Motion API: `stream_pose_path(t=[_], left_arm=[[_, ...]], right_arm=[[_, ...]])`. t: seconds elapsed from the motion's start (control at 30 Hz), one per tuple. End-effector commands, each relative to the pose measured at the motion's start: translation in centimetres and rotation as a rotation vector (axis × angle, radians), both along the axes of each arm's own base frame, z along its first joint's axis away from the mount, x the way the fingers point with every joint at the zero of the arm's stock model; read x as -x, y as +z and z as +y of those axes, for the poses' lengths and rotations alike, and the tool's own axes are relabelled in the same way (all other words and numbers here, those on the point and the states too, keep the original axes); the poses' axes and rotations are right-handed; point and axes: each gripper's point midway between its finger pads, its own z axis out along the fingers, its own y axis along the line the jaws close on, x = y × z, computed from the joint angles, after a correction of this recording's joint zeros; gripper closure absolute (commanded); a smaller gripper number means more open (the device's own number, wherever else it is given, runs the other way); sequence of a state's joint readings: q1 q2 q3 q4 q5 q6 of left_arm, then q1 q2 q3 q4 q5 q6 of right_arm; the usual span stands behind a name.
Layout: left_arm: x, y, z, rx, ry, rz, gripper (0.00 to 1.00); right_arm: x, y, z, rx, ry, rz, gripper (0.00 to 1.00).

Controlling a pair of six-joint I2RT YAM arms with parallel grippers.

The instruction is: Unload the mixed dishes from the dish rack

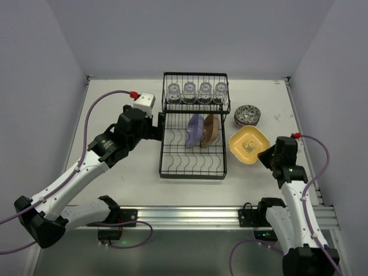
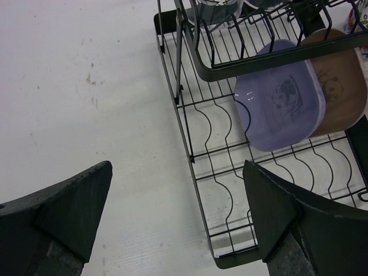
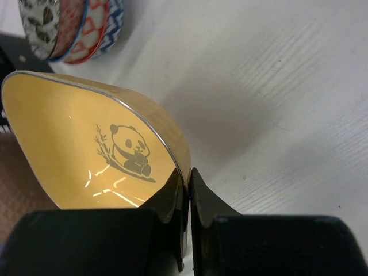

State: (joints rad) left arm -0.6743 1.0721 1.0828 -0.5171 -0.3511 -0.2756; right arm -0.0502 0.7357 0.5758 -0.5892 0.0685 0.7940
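Observation:
The black wire dish rack (image 1: 192,176) stands mid-table. Several clear glasses (image 1: 197,92) sit upside down on its upper shelf. A purple plate (image 1: 195,130) and a brown plate (image 1: 210,130) stand on edge in the lower slots, both also in the left wrist view as purple plate (image 2: 282,103) and brown plate (image 2: 342,86). My left gripper (image 1: 163,127) is open at the rack's left side, one finger (image 2: 276,213) over the lower grid. My right gripper (image 3: 188,181) is shut on the rim of the yellow panda plate (image 3: 75,144), which lies right of the rack (image 1: 248,145).
A stack of patterned bowls (image 1: 248,115) stands on the table behind the yellow plate, and shows in the right wrist view as bowls (image 3: 69,26). White walls enclose the table on the left, back and right. Bare tabletop (image 2: 86,103) lies left of the rack.

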Motion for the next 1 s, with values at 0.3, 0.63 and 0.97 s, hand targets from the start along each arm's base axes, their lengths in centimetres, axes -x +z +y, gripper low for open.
stream_pose_path(t=[0.3,0.63,0.97], left_arm=[[1.3,1.9,-1.7,0.141,-0.083,-0.017,0.0],[2.0,1.2,-1.6,0.153,-0.1,-0.008,0.0],[2.4,0.3,-5.4,0.272,-0.235,0.031,0.0]], right_arm=[[-0.6,-5.7,-3.0,-0.346,-0.691,-0.017,1.0],[0.1,-9.1,-3.3,-0.307,-0.747,0.097,0.88],[0.2,-3.1,-4.1,-0.282,-0.694,-0.072,0.22]])
